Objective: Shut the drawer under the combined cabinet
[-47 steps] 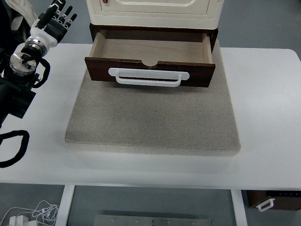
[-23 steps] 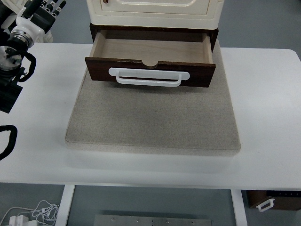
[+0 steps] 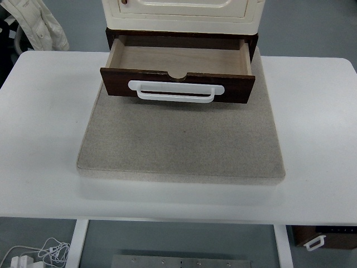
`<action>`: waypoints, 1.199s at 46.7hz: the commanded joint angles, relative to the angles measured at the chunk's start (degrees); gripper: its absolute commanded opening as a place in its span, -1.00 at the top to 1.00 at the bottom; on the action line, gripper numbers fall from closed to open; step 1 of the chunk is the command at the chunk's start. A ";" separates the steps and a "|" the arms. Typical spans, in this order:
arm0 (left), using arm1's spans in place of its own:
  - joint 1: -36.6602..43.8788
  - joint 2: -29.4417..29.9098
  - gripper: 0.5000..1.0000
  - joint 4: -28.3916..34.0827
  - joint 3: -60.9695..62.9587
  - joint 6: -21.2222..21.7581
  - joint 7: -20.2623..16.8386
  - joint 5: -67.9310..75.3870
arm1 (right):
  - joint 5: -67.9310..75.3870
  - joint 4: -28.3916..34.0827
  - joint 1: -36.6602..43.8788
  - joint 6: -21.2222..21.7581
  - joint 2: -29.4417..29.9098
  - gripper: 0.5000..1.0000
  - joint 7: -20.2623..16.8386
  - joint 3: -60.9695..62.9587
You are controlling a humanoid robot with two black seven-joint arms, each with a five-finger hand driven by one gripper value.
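Top view, single frame. No robot hand or arm shows anywhere, so finger state cannot be told for either side.

Far left corner, beyond the table (image 3: 39, 111): a white padded garment (image 3: 42, 25) hangs just off the table's far edge. Below the table's near edge at left, white cables (image 3: 39, 254) lie on the floor.

Centre: a grey stone-like slab (image 3: 181, 145) lies flat on the white table, reaching from the far edge toward the near edge. On the slab's far part stands the cream cabinet (image 3: 181, 14), cut off by the picture's top. Under it, the dark brown drawer (image 3: 178, 75) is pulled out toward the near side, its pale wood inside bare. Its front panel carries a white bar handle (image 3: 175, 92), running left to right.

Right: near right corner, under the table, a dark box with a small white handle (image 3: 326, 237).
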 commanded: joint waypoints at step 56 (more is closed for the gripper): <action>-14.17 6.26 -1.00 -46.90 25.83 4.20 9.10 5.14 | 0.00 0.00 -0.01 0.00 0.00 -0.81 0.00 0.00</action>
